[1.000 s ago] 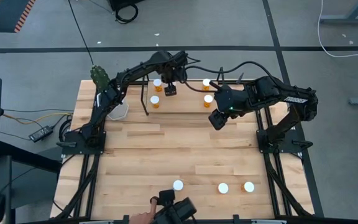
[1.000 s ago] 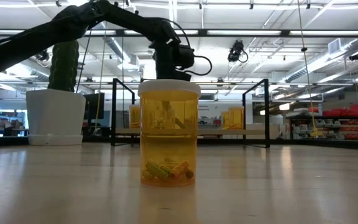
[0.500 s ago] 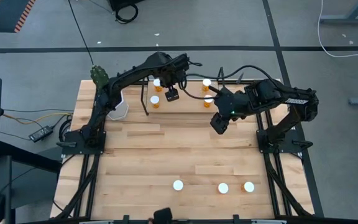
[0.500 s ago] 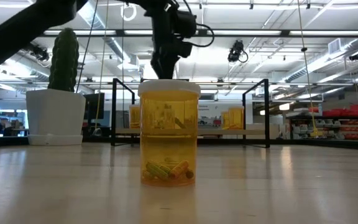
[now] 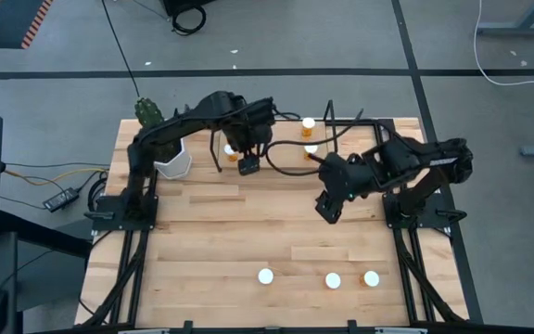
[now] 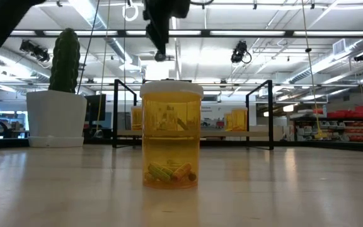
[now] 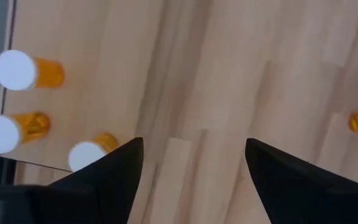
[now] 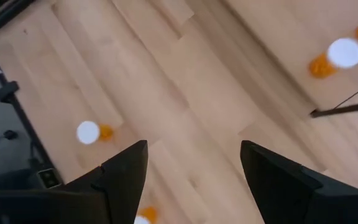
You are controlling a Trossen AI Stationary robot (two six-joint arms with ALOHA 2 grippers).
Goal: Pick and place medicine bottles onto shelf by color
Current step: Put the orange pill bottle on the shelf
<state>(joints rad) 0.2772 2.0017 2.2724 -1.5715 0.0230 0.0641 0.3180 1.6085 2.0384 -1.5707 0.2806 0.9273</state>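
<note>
Amber bottles with white caps are what I sort, and they lie in two groups. Three stand in a row near the table's front edge: one at the middle, one to its right, and one nearest the right corner. The low view looks through the middle one, which holds small yellow-green capsules. The others I can see stand on the shelf along the back edge: two at its right end, close together, and at least one at its left end, partly under my left arm.

My left gripper has drawn back from over the shelf's left end to its front edge, fingers spread wide and empty. My right gripper has moved a little and hangs just in front of the shelf's right end, also wide and empty.

I judge both placements finished and the front row next; the right arm is better set for it.

The white cactus pot sits by the shelf's left end.
</note>
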